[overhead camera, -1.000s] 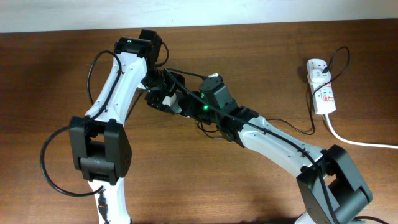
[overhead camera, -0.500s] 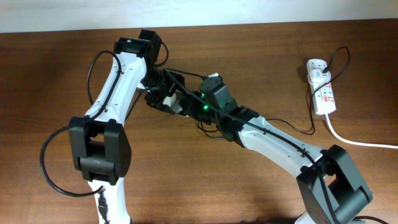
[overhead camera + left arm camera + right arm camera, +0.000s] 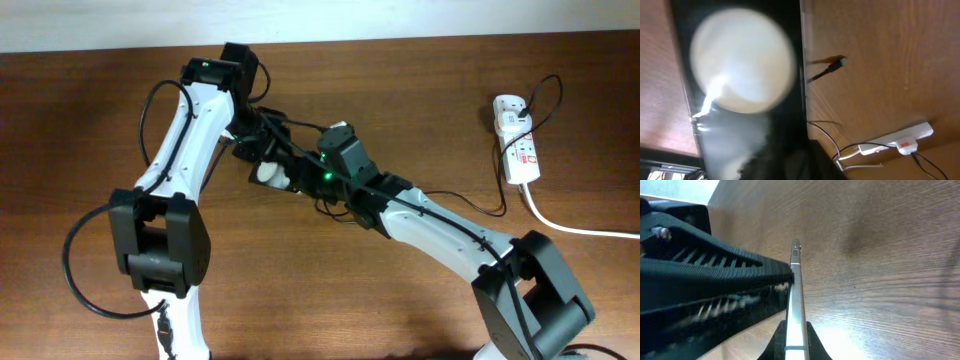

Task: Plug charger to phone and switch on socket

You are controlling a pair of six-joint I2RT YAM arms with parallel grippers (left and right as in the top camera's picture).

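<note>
The phone (image 3: 796, 290) stands on edge above the table, seen edge-on in the right wrist view, with my right gripper (image 3: 795, 330) shut on its flat faces. In the left wrist view the phone (image 3: 740, 55) fills the left half, black with a blurred white round patch. From overhead the phone (image 3: 270, 172) shows as a white patch between my left gripper (image 3: 260, 150) and my right gripper (image 3: 295, 178). A ribbed black left finger (image 3: 715, 275) lies along the phone's side; the left jaws are hidden. The charger tip (image 3: 841, 61) lies on the wood, apart from the phone. The socket (image 3: 519, 140) lies at the far right.
A thin black cable (image 3: 470, 205) runs from the socket (image 3: 900, 140) across the table toward the arms. A thick white cord (image 3: 580, 228) leaves the socket toward the right edge. Both arms cross at the table's middle.
My right gripper has closed onto the phone's flat faces. The left wrist has shifted slightly, and the phone's white patch now shows from overhead.
</note>
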